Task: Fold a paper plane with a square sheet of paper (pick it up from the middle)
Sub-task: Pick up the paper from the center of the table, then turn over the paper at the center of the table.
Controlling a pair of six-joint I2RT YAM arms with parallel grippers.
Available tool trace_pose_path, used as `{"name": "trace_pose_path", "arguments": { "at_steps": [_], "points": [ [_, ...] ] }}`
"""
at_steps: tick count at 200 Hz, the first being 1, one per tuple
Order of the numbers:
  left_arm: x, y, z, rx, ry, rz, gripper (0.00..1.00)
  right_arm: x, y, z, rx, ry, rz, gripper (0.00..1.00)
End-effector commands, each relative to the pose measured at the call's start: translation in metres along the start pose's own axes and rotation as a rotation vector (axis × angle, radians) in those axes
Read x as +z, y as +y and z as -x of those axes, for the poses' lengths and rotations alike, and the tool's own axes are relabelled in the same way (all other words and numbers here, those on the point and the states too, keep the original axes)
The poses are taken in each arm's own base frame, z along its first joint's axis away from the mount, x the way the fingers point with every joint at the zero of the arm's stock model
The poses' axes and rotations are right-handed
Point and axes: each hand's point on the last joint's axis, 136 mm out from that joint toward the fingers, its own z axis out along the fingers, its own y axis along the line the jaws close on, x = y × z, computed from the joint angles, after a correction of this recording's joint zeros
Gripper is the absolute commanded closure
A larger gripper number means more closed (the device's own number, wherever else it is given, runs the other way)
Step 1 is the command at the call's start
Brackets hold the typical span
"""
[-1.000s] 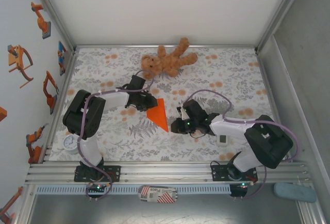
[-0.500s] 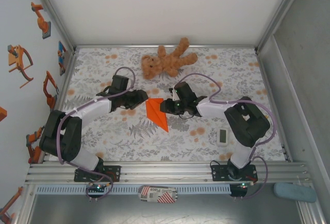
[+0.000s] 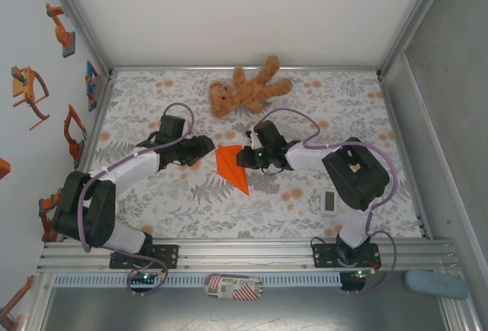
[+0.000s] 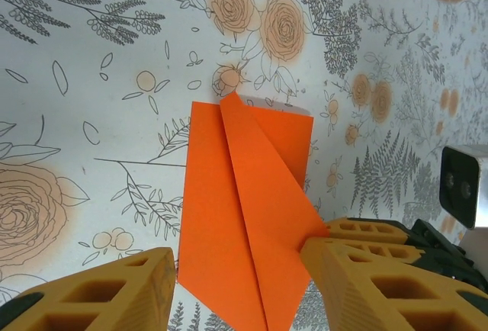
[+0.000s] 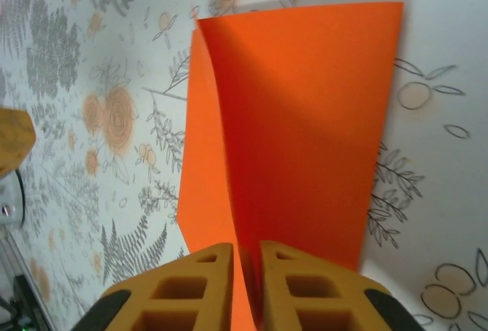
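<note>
The orange sheet of paper (image 3: pixel 231 166) lies mid-table, folded into a narrow pointed shape with a centre crease, its tip toward the near side. My left gripper (image 3: pixel 207 148) is at its left edge. In the left wrist view the paper (image 4: pixel 244 216) sits between the spread fingers of that gripper (image 4: pixel 240 289), but neither finger (image 4: pixel 366 277) touches it. My right gripper (image 3: pixel 242 157) is at the sheet's right side. In the right wrist view that gripper (image 5: pixel 248 266) is shut on a raised flap of the paper (image 5: pixel 305 117).
A brown teddy bear (image 3: pixel 248 91) lies at the back of the floral table cover, just beyond both grippers. A small white gadget (image 3: pixel 329 201) rests to the front right, near the right arm. Metal rails frame the table.
The right gripper came in from the front right to the paper's right side and shut on its flap. The left gripper opened and drew back slightly left.
</note>
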Motion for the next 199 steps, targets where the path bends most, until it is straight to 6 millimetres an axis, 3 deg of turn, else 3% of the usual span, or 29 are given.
{"name": "trace_pose_path", "arguments": {
  "at_steps": [1, 26, 61, 95, 134, 164, 199],
  "points": [
    [-0.015, -0.01, 0.006, -0.011, -0.034, -0.038, 0.46, -0.004, 0.016, 0.017, -0.051, -0.06, 0.081, 0.93],
    [-0.036, -0.021, 0.013, -0.003, -0.088, -0.082, 0.45, -0.021, 0.039, 0.035, -0.089, -0.136, 0.16, 1.0],
    [-0.071, -0.047, 0.019, 0.019, -0.157, -0.181, 0.41, -0.058, 0.08, 0.06, -0.128, -0.226, 0.273, 1.0],
    [-0.1, -0.084, 0.02, 0.04, -0.189, -0.355, 0.34, -0.101, 0.126, 0.083, -0.144, -0.311, 0.403, 1.0],
    [-0.129, -0.125, 0.022, 0.063, -0.216, -0.561, 0.28, -0.128, 0.164, 0.094, -0.124, -0.332, 0.562, 1.0],
    [-0.137, -0.142, 0.02, 0.098, -0.221, -0.633, 0.28, -0.141, 0.178, 0.099, -0.093, -0.342, 0.648, 1.0],
    [-0.13, -0.147, 0.016, 0.123, -0.198, -0.643, 0.31, -0.151, 0.187, 0.101, -0.079, -0.348, 0.69, 1.0]
  ]
}}
